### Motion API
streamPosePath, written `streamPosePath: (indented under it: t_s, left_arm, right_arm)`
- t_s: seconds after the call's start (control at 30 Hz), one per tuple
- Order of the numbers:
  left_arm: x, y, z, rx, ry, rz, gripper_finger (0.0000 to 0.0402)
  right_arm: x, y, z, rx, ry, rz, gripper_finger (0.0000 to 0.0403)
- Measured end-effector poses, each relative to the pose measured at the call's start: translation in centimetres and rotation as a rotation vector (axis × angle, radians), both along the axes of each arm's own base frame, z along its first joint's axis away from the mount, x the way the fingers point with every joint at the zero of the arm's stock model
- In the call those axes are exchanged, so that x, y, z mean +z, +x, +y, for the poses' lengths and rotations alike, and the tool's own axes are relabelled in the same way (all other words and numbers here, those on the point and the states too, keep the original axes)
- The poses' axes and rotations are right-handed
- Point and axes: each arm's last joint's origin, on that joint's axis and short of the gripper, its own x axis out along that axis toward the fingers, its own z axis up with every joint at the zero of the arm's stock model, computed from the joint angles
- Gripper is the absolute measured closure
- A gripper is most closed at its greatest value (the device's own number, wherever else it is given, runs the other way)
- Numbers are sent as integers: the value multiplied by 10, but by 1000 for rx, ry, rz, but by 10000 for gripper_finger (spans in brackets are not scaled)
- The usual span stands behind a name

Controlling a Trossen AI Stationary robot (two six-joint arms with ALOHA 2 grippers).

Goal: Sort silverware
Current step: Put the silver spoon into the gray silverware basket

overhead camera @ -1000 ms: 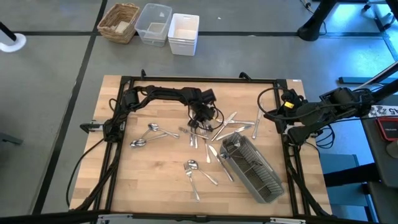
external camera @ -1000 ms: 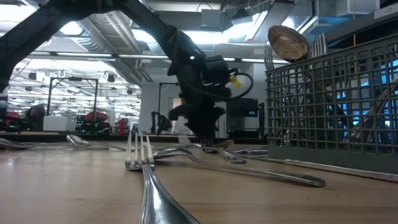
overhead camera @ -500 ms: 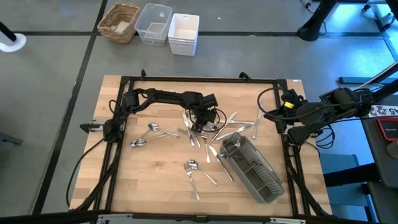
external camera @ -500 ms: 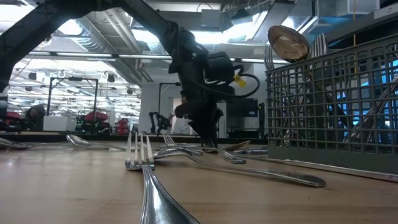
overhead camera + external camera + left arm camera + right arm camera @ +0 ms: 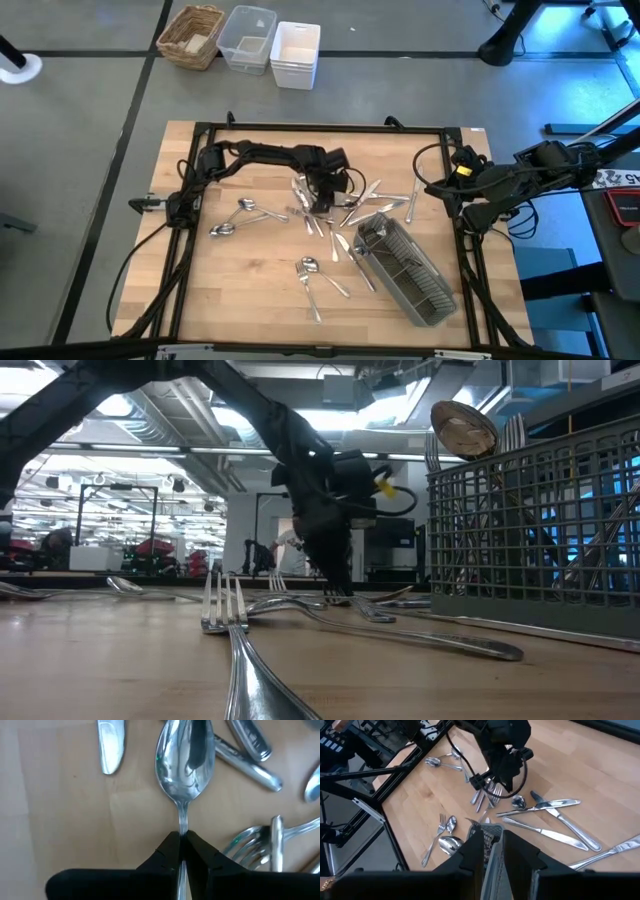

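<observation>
- In the last second I have kept my left hand down in the heap of silverware at the centre of the high view, and its fingers, which stood apart a moment ago, have now come together.
- The left wrist view confirms it: the two dark fingers are clenched on the thin neck of a spoon, whose bowl lies flat on the desk just ahead of them.
- A knife tip lies beside the bowl, and fork tines sit close to the fingers on the other side; neither looks caught in the grip.
- In the low view the hand stands upright over the pile, left of the grey caddy, which already holds several pieces.
- I judge the pick is made but the spoon is not yet lifted; carrying it to the caddy at the lower right of the high view comes next.
- My right hand waits at the right edge of the desk; its fingers grip nothing.
</observation>
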Motion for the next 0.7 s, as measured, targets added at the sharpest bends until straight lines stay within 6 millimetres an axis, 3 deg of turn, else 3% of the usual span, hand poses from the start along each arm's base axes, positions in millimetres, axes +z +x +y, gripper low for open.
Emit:
streamPosePath:
  t_s: [0.27, 0.47, 0.7]
  left_arm:
    - [14, -14, 32, 168, -150, -21, 398]
    - [42, -26, 61, 272, -150, -92, 399]
    - [77, -33, 77, 356, -250, -237, 399]
  right_arm:
    - [0, 0, 0, 33, -36, 7, 331]
    - [0, 0, 0, 36, -41, 10, 331]
    - [-1, -1, 0, 47, -55, 18, 331]
